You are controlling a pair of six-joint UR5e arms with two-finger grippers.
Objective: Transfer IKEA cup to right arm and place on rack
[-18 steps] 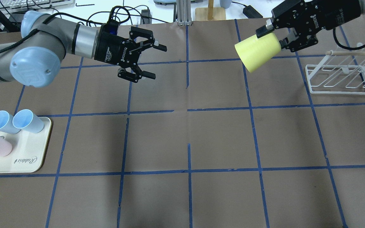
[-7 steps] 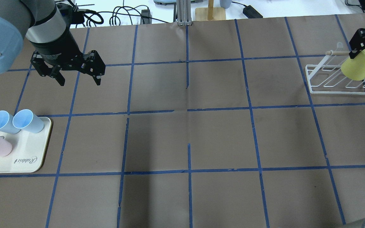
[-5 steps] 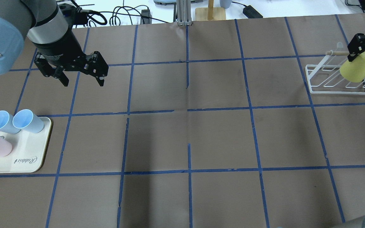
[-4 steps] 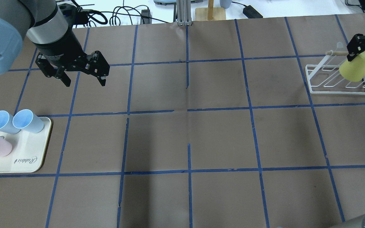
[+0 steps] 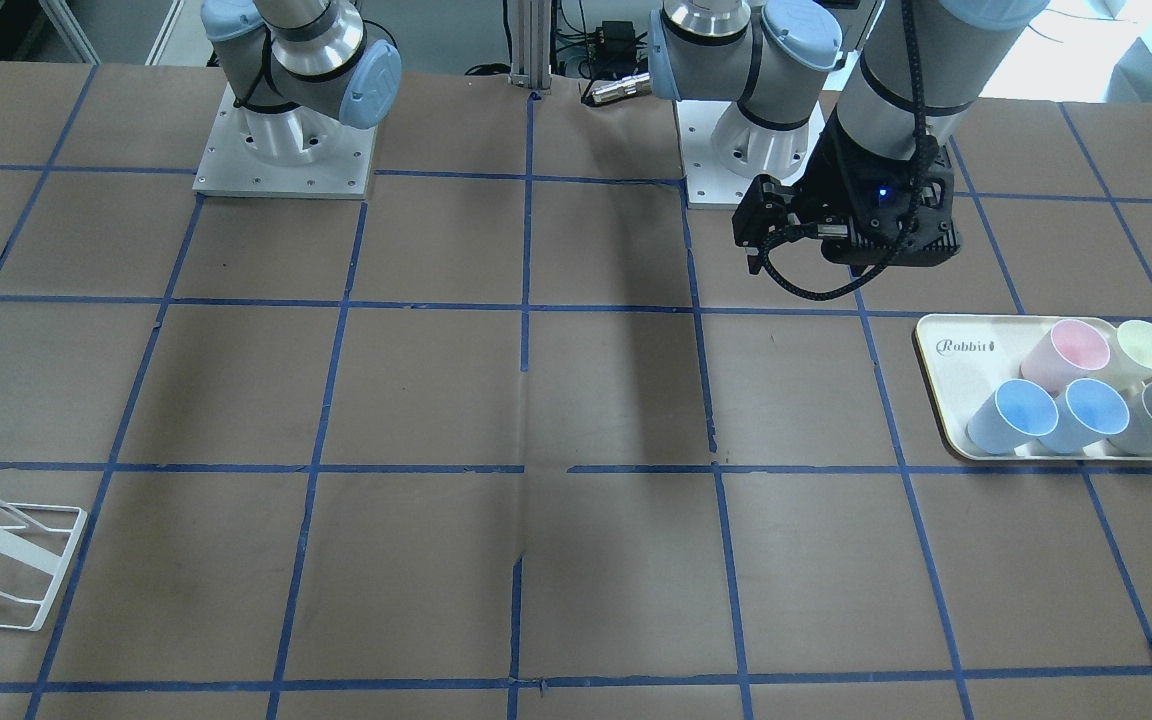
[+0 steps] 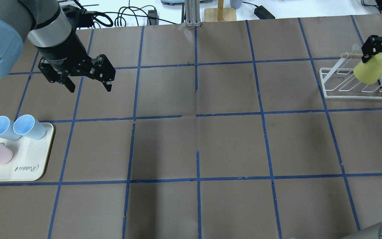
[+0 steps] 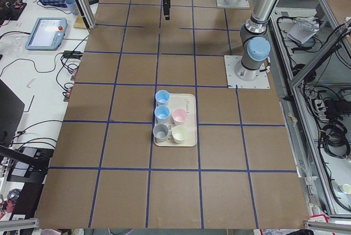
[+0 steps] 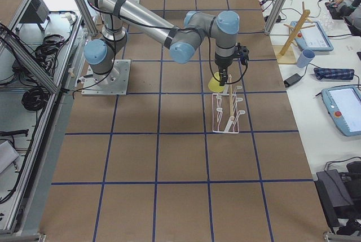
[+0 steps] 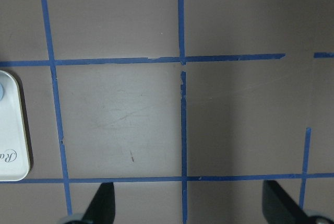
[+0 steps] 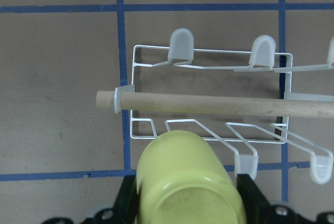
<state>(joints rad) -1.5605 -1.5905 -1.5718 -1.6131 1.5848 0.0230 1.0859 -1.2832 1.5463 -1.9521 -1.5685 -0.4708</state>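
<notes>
Over the wire rack (image 6: 353, 96) at the right end of the surface, the right end effector (image 6: 379, 53) is clamped on the yellow cup (image 6: 371, 70). The cup's mouth tilts down just above the front pegs (image 10: 245, 161), so the handover looks finished and the placing step is in hand. Next, I judge, the cup must be lowered until its mouth slips over one peg, clear of the wooden bar (image 10: 209, 104), before release; the left end effector (image 6: 90, 87) hangs spread wide and empty, well apart.

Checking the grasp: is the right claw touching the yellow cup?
Touching. The right wrist view shows the right claw shut on the yellow cup, no gap either side.
</notes>
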